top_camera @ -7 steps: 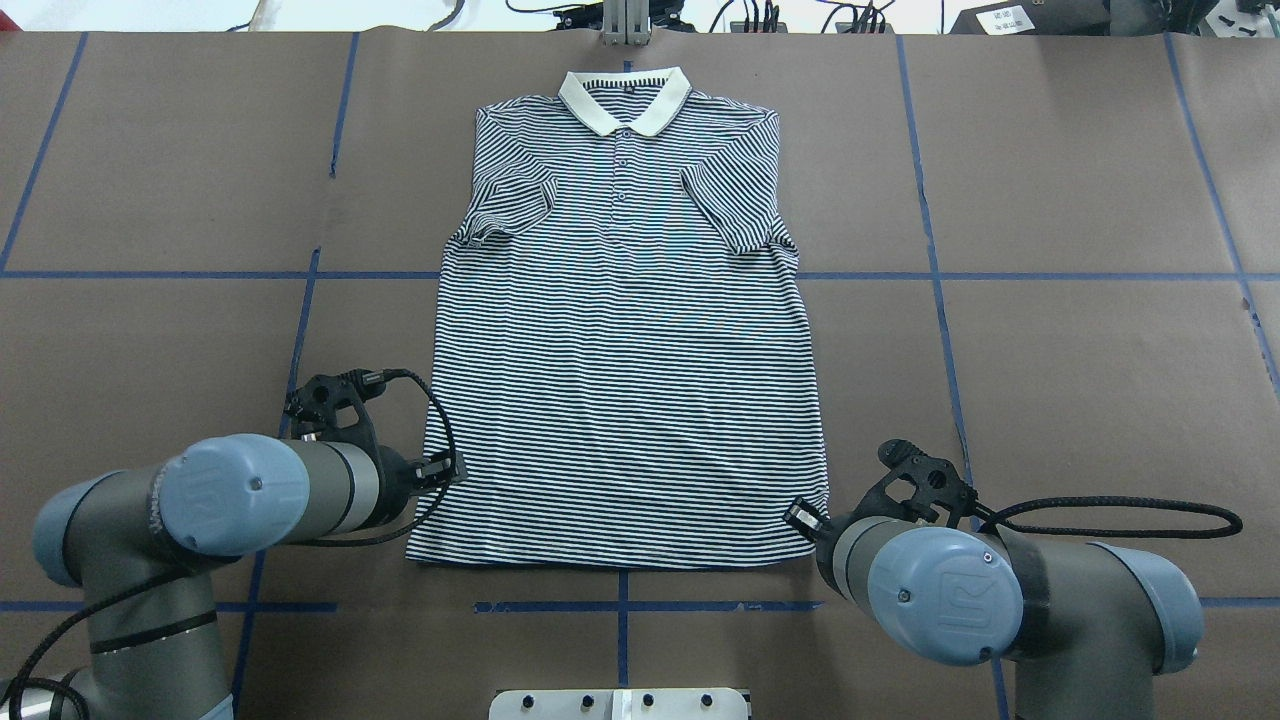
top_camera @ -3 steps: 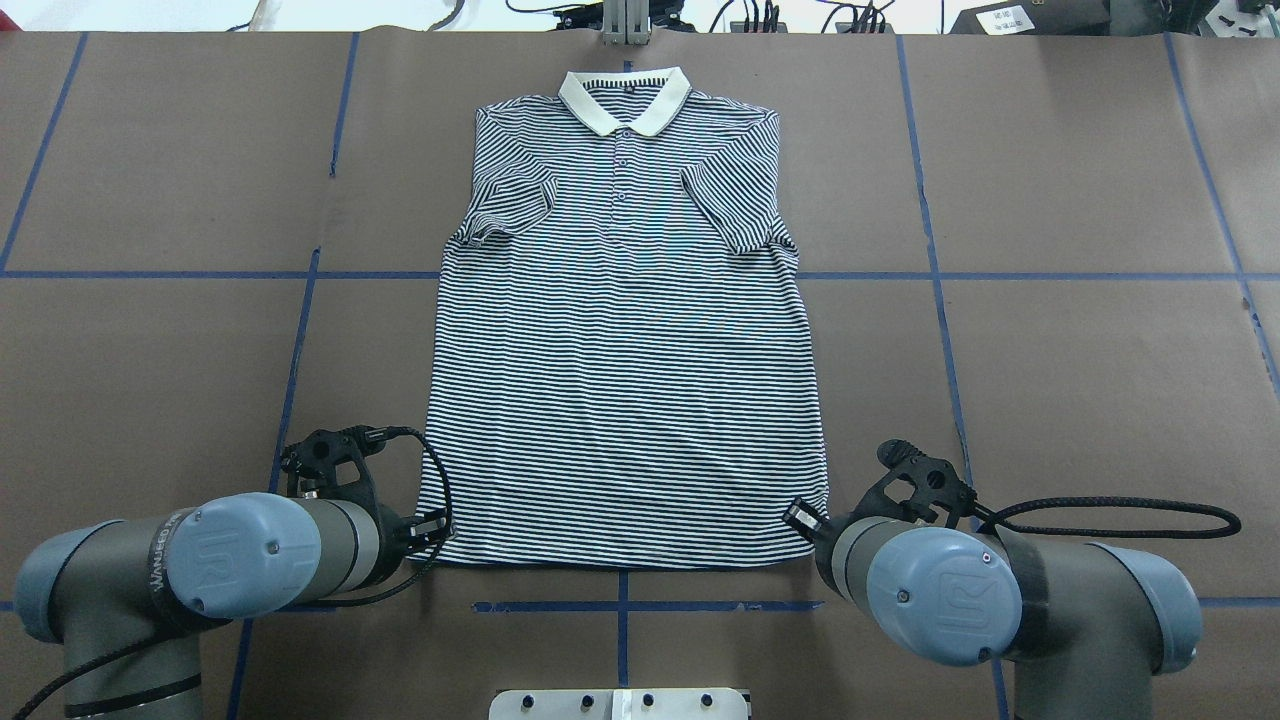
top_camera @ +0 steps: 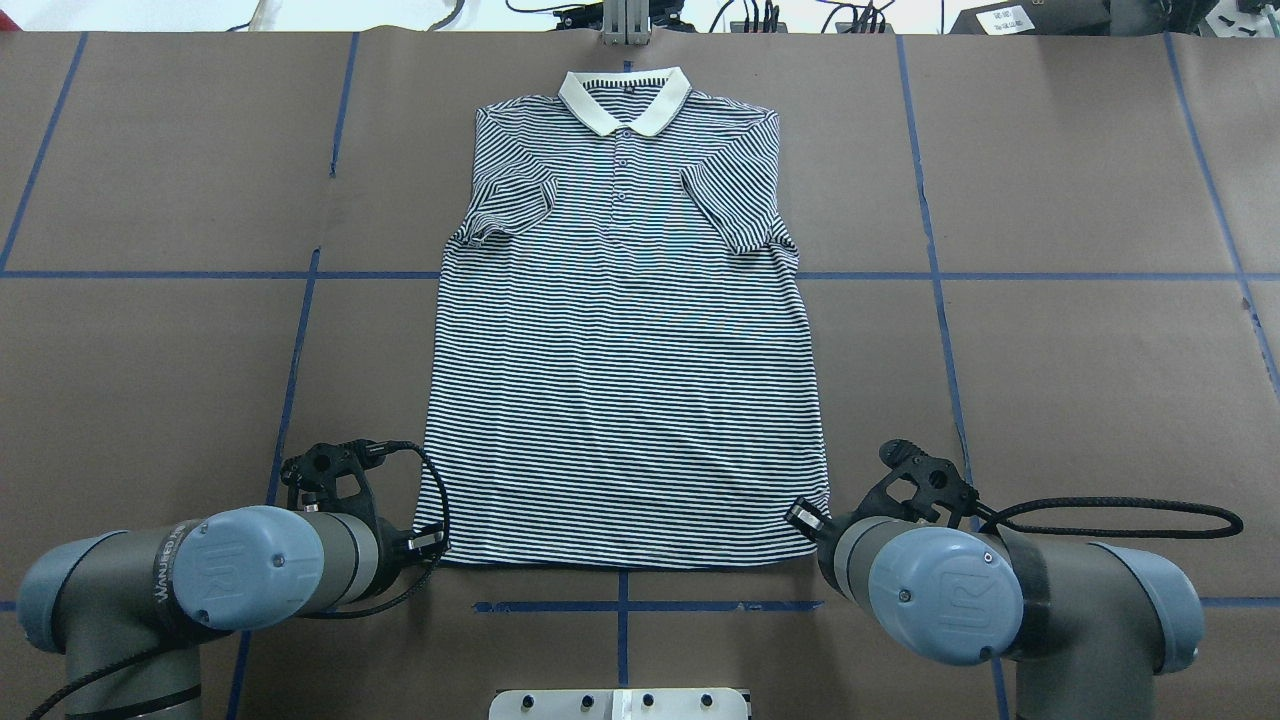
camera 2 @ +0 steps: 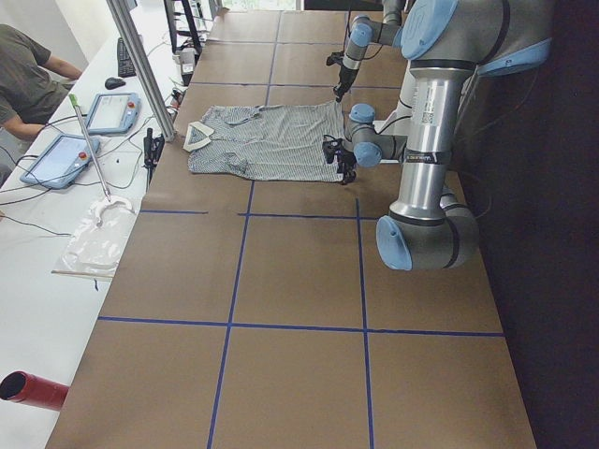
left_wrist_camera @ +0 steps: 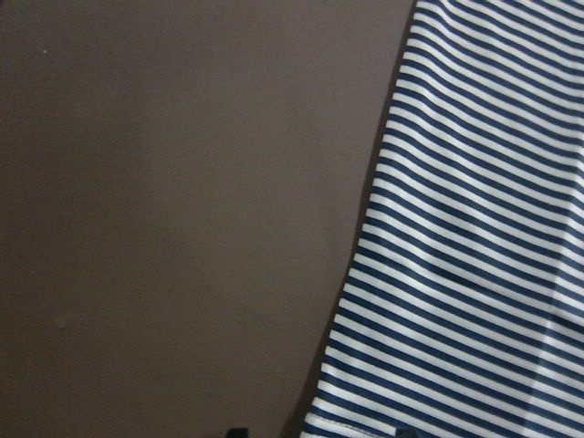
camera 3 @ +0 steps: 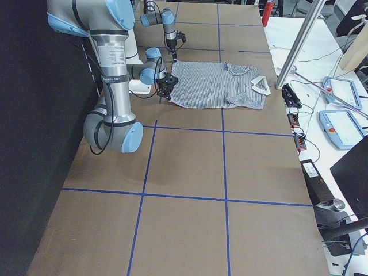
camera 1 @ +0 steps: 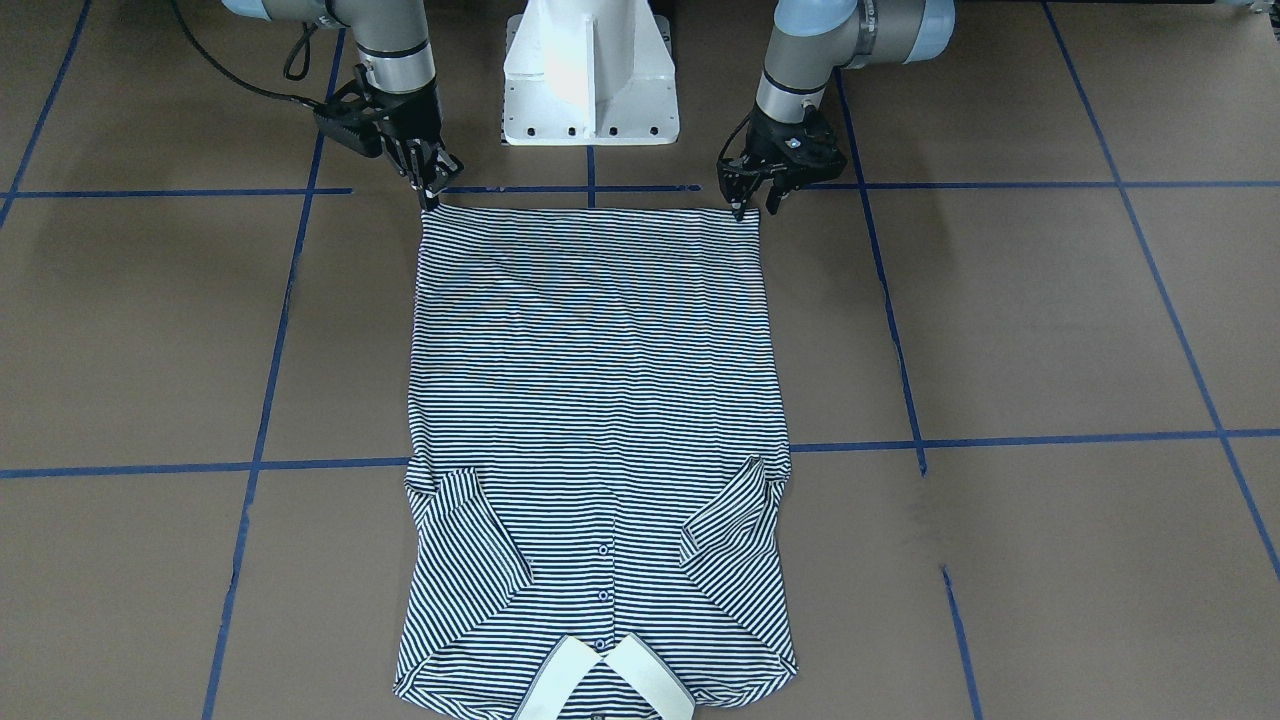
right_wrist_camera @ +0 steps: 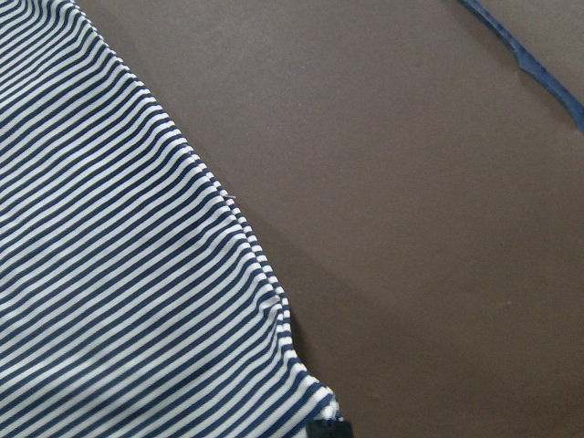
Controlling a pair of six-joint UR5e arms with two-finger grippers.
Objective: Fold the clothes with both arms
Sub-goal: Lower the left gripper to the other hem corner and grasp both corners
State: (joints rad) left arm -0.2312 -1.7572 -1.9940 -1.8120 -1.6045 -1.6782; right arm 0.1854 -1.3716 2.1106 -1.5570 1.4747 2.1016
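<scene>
polo shirt point(top_camera: 625, 380) flat, left claw point(camera 1: 753, 208) spread at hem, right claw point(camera 1: 428, 200) pinching hem

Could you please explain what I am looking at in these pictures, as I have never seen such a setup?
The machine is a left arm and a right arm, each ending in a two-finger hand. Six cameras show one moment: one overhead from behind, one from the front, one from each side, one on each wrist. A striped polo shirt lies flat on the brown table, collar at the far end. The left hand sits open at one hem corner; the right hand is at the other, but I cannot tell whether it grips.
</scene>
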